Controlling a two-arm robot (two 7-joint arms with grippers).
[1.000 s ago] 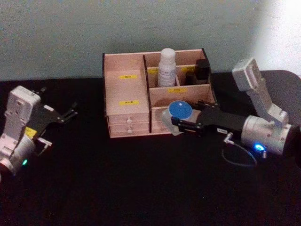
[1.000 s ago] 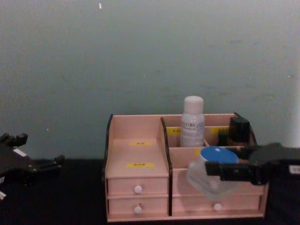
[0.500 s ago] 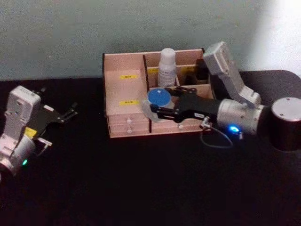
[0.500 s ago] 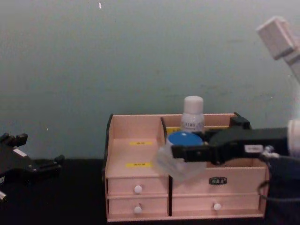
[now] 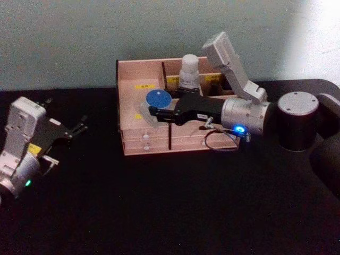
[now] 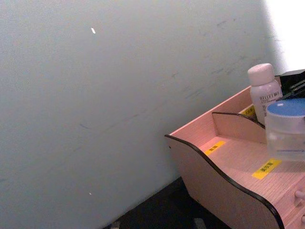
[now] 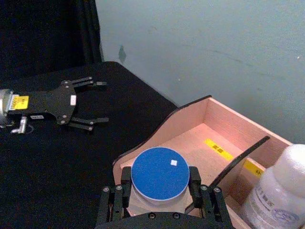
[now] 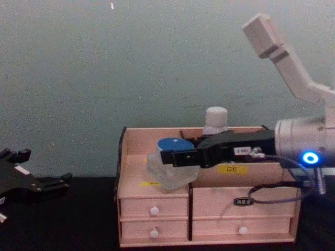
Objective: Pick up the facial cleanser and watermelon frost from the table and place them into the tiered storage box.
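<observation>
The tiered storage box (image 5: 139, 68) stands at the back of the black table, its pink wood and white-knobbed drawers (image 8: 153, 210) facing me. The facial cleanser (image 5: 189, 71), a tall white bottle, stands upright in a rear middle compartment (image 6: 264, 90). My right gripper (image 5: 153, 112) reaches across the box from the right, shut on the watermelon frost (image 5: 157, 101), a squat clear jar with a blue lid (image 7: 159, 172). The jar (image 8: 170, 163) sits low over the left stepped compartment. My left gripper (image 5: 75, 129) rests open at the far left, well clear of the box.
My right arm's forearm (image 5: 241, 114) lies across the box's right compartments, and a thin cable (image 5: 219, 144) loops in front of the right drawers. A plain wall (image 8: 157, 63) stands close behind the box. Black tabletop (image 5: 159, 202) stretches in front.
My right gripper has carried the blue-lidded jar up and leftward, from in front of the right drawers to over the left compartment. The left arm has not moved.
</observation>
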